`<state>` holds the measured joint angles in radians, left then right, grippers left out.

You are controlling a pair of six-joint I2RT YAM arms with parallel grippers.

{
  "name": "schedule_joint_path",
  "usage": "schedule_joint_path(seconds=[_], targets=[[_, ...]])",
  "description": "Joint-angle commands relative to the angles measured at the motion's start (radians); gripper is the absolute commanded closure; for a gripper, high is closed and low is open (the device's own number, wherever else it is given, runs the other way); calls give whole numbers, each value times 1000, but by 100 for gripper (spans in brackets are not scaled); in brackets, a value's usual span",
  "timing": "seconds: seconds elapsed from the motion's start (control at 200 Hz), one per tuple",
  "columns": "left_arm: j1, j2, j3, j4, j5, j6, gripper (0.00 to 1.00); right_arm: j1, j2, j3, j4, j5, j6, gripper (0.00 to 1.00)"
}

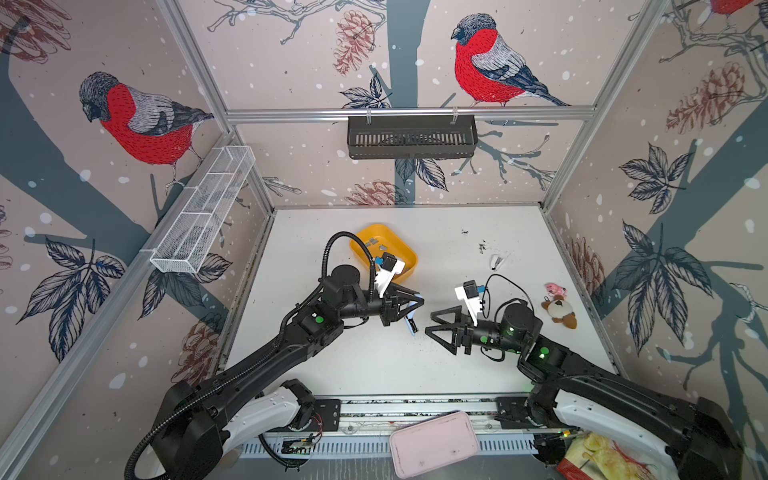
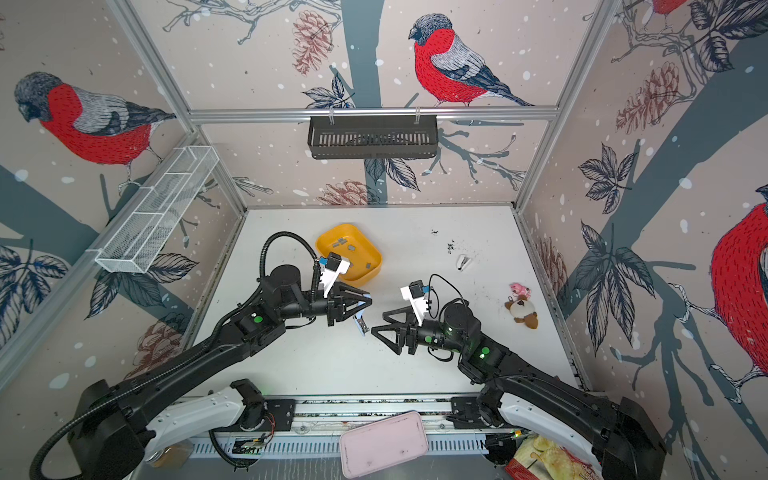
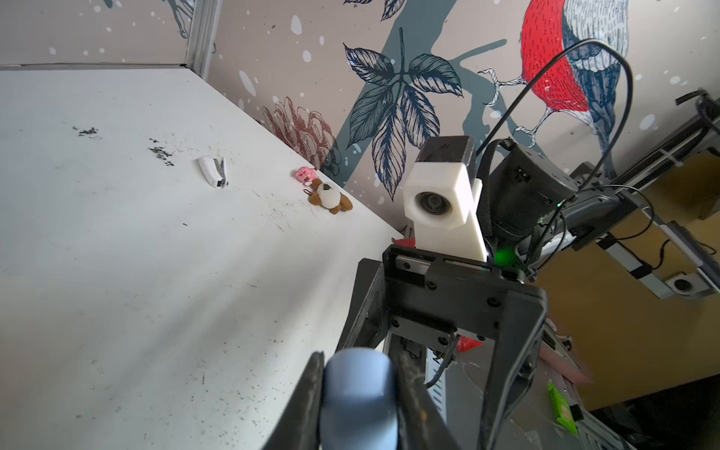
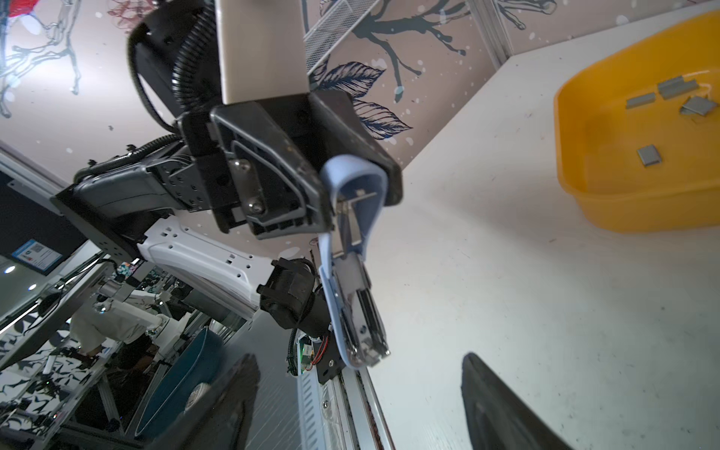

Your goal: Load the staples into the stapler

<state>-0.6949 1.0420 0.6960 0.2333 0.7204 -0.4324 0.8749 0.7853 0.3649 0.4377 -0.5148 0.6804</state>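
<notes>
Near the tray [image 1: 409, 254], left gripper [image 1: 415, 306] pinches the stapler [image 4: 352, 296], magazine bared, likely for loading; right gripper [image 1: 429, 324] gapes empty.

Small light-blue stapler [image 4: 352, 280], gripped at its rounded hinge end between the fingers of the left hand [image 4: 360, 187] and hanging down tilted, front end lowest. Opened at the hinge in a narrow V, grey metal channel uncovered along the longer blue arm; impossible to tell whether anything sits inside the channel. Loose staples [image 4: 678, 87] as short flat grey metal strips on the floor of the yellow tray [image 4: 639, 212], on the far part of the counter [image 4: 506, 272], well apart from the stapler. Four visible in the right wrist view: three close together, one alone nearer the middle of the tray.
</notes>
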Motion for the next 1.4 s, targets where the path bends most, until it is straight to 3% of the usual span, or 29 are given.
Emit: schedule_joint_path(seconds=[0.0, 0.56, 1.141, 1.391], targets=[[3, 4, -7, 140, 77, -98, 89, 14, 10, 19, 101, -19, -20, 21], [3, -5, -106, 429, 154, -324, 88, 55, 95, 58, 211, -30, 18, 33], [0, -10, -163, 534, 145, -370, 88, 84, 195, 91, 289, -7, 30, 48], [0, -3, -161, 540, 146, -368, 88, 88, 219, 90, 293, 18, 37, 64]])
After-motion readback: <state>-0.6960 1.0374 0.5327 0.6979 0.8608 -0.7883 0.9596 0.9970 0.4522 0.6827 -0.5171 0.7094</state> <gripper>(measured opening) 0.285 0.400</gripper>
